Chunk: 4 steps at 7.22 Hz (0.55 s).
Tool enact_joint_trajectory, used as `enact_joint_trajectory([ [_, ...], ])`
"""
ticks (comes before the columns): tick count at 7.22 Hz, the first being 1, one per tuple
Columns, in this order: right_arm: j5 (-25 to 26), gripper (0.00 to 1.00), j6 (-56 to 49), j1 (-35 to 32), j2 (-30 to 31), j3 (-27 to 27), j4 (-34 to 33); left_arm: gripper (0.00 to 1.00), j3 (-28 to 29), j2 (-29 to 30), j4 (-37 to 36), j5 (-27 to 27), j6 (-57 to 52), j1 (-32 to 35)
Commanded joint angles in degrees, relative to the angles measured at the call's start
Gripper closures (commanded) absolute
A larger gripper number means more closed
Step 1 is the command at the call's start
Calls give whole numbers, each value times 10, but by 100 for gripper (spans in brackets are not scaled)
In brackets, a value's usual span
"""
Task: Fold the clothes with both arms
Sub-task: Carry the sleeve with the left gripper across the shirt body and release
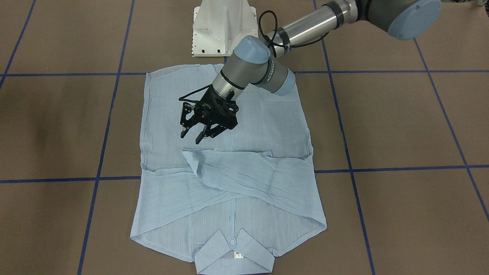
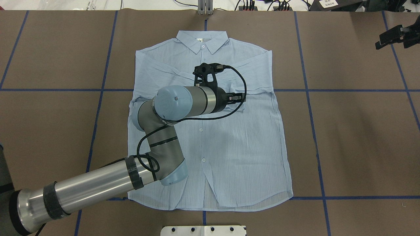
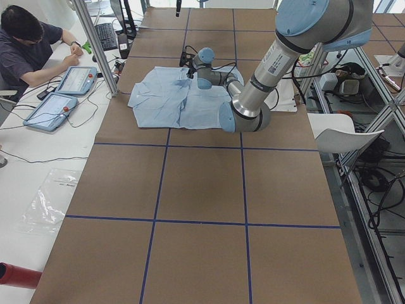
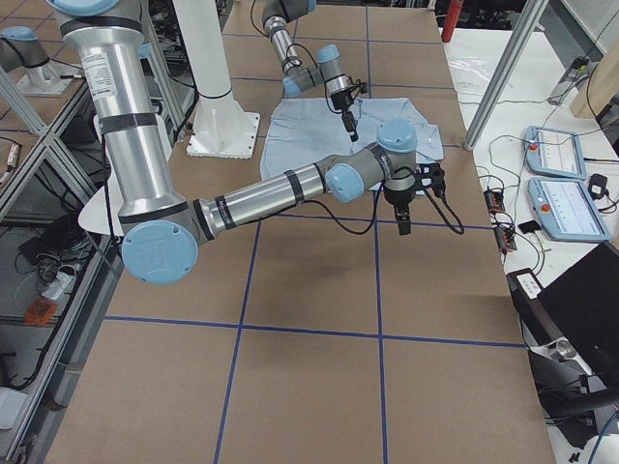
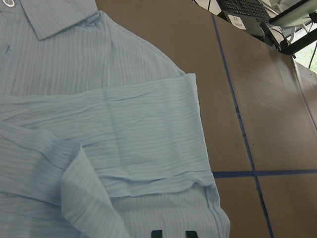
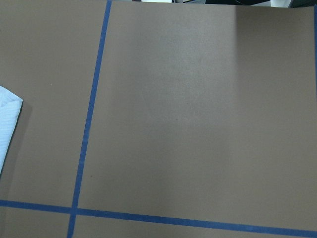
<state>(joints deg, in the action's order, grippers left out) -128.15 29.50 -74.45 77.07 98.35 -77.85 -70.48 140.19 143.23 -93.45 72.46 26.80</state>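
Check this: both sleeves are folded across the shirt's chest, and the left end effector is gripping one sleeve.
Wrong on the grip: the left end effector hangs open above the shirt, holding nothing, as the front-facing view shows. Both sleeves are folded across the chest.

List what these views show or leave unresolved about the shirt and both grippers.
- Right gripper: open. The overhead view cuts it off at the right edge, and its wrist camera shows mostly table.
- Shirt: the left arm hides the cloth beneath it in the overhead view.
- Left gripper: open, and clear of the cloth in the front-facing view.
- Collar label: too small to read.
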Motion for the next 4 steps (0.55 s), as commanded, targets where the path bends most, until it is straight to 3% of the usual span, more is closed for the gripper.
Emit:
enact_joint_trajectory([
  [1,7,0,9,0,1,18,1,0,-85,-22,-153,-40,-100,8],
  [3,16,0,62,36,12,65,2,0,-191,-90,-182,-73,-121,18],
  [4,69,0,120,85,34,108,2,0,-249,-144,-188,-74,-116,22],
])
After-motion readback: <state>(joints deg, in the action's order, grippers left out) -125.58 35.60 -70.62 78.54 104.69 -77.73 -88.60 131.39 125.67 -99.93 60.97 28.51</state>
